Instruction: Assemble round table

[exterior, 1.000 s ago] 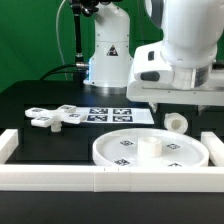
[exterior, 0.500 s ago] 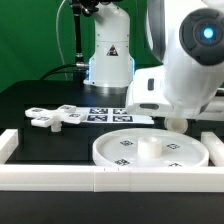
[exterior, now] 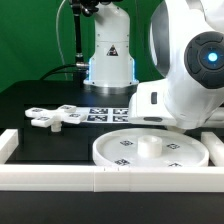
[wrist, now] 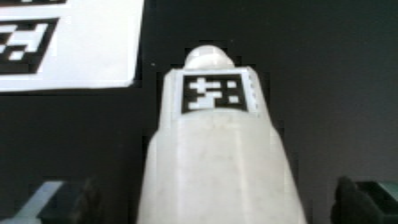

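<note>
Arm (exterior: 190,70), white and bulky, fills the exterior view's right, bent low over the black surface (exterior: 40,100) behind the disc. A white straight-walled frame (exterior: 100,180) runs along the front, with a side wall at the exterior view's left. The round table's large rimmed disc (exterior: 150,150) lies flat just behind that front wall, with a raised hub at its middle and tags on its face. The marker board (exterior: 110,114) lies farther back, near the centre. The cross-shaped foot (exterior: 55,117) rests just beside it, toward the exterior view's left, apart from the disc. The short post (wrist: 214,140), hidden by the arm in the exterior view, shows in the wrist view between the jaws, one tag facing the camera. The jaws are spread wide, one on each side, clear of it. It lies on its side.
</note>
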You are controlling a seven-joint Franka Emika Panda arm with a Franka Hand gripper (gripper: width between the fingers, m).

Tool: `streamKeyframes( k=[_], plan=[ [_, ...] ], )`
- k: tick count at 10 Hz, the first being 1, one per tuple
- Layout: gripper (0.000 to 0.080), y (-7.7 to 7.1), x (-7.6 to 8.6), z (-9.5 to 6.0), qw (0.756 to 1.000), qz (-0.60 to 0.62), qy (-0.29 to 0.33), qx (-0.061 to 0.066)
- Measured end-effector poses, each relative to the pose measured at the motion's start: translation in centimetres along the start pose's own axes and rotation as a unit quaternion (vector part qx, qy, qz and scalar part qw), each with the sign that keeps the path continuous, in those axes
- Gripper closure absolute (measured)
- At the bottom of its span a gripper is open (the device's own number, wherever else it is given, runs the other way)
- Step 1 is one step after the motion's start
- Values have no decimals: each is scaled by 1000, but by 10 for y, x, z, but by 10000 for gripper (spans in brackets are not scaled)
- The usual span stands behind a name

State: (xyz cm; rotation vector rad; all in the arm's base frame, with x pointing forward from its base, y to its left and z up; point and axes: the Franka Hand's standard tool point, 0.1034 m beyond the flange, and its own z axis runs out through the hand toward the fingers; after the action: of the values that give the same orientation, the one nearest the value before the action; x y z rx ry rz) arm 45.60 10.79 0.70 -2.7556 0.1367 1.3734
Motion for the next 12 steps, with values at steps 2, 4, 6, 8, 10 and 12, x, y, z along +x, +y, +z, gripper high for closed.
streamKeyframes(
  k=[2, 4, 6, 8, 10, 12],
  plan=[
    [395, -2, 1, 1, 1000, -3, 4, -2],
    [394, -1, 2, 0, 1000, -13, 5, -1],
    [394, -1, 1, -2, 1000, -14, 6, -1],
    [394, 3, -15, -18, 1000, -22, -2, -4],
    [393, 16, -37, -47, 999, -41, -12, 1],
    [393, 24, -40, -66, 998, -58, -6, 9]
  ],
)
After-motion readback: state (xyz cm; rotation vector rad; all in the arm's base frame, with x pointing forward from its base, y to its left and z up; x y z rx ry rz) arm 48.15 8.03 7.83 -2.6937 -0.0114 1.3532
